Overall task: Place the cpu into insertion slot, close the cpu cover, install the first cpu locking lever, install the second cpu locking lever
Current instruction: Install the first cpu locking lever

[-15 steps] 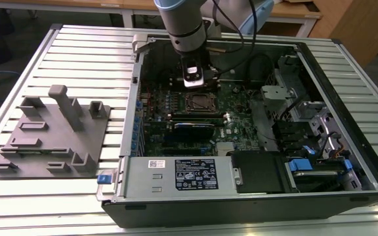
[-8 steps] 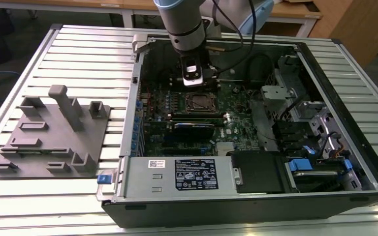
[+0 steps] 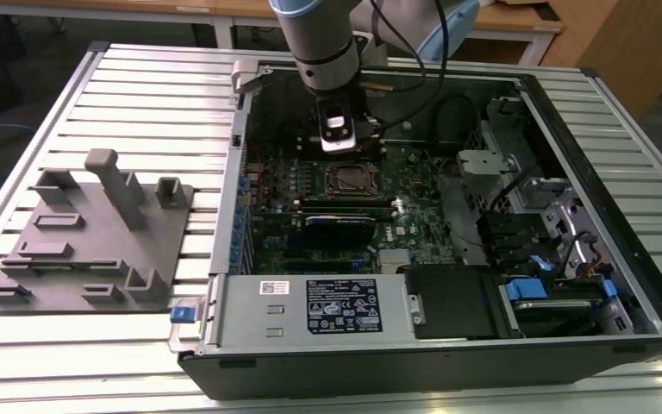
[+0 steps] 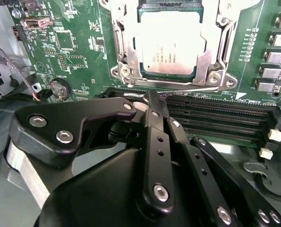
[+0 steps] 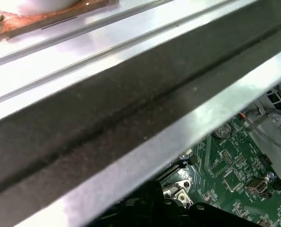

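Black gripper (image 4: 149, 100), fingers (image 4: 154, 127) closed together, tips touching wire locking lever (image 4: 201, 89); cpu (image 4: 167, 42) sits under closed cpu cover (image 4: 215, 47).

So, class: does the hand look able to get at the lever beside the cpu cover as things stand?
Probably yes: the hand sits right at the lever along the edge of the cover, and nothing lies between them.

cpu cover (image 4: 123, 45): top cut off | memory slots (image 4: 216, 116): partly behind pincer (image 4: 149, 99)

Dull silver metal cpu (image 4: 168, 43), shiny metal cpu cover (image 4: 124, 49), smooth satin-black tool (image 4: 147, 100).
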{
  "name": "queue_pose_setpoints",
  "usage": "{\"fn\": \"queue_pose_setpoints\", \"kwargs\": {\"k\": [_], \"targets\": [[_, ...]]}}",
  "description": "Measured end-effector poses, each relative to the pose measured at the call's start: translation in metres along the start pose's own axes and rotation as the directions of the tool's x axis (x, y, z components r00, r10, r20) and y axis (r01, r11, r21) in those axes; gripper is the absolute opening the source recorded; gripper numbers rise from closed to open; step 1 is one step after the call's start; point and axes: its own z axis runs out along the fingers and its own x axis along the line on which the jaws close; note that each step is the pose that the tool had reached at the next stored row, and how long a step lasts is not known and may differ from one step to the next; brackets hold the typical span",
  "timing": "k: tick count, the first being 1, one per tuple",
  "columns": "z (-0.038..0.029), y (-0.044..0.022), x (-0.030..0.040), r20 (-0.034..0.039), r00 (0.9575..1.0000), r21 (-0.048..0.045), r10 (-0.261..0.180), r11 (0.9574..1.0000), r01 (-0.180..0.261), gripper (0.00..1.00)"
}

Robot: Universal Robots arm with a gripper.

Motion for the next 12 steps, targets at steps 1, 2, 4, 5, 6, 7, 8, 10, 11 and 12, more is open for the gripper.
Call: {"fn": "queue_pose_setpoints", "kwargs": {"k": [1,2,4,5,6,7,8,10,11,12], "targets": [[0.0004,0.0000,-0.0001,0.0018,1.0000,0.0030,-0.001,1.0000,0.001,0.10],[0.0009,-0.0001,-0.0001,0.0036,1.0000,0.0058,-0.002,1.0000,0.002,0.10],[0.0017,-0.0002,0.0000,0.0076,1.0000,0.0124,-0.005,0.9999,0.005,0.10],[0.0022,-0.0003,0.0000,0.0096,0.9999,0.0157,-0.006,0.9999,0.006,0.10],[0.0026,-0.0004,0.0000,0.0117,0.9999,0.0193,-0.008,0.9998,0.007,0.10],[0.0031,-0.0005,0.0000,0.0139,0.9999,0.0232,-0.009,0.9997,0.009,0.10],[0.0036,-0.0006,0.0000,0.0160,0.9998,0.0267,-0.010,0.9996,0.010,0.10],[0.0046,-0.0008,0.0002,0.0194,0.9997,0.0325,-0.013,0.9994,0.012,0.10],[0.0052,-0.0009,0.0003,0.0198,0.9997,0.0333,-0.013,0.9994,0.013,0.10],[0.0056,-0.0011,0.0004,0.0203,0.9997,0.0342,-0.014,0.9993,0.013,0.10]]}}
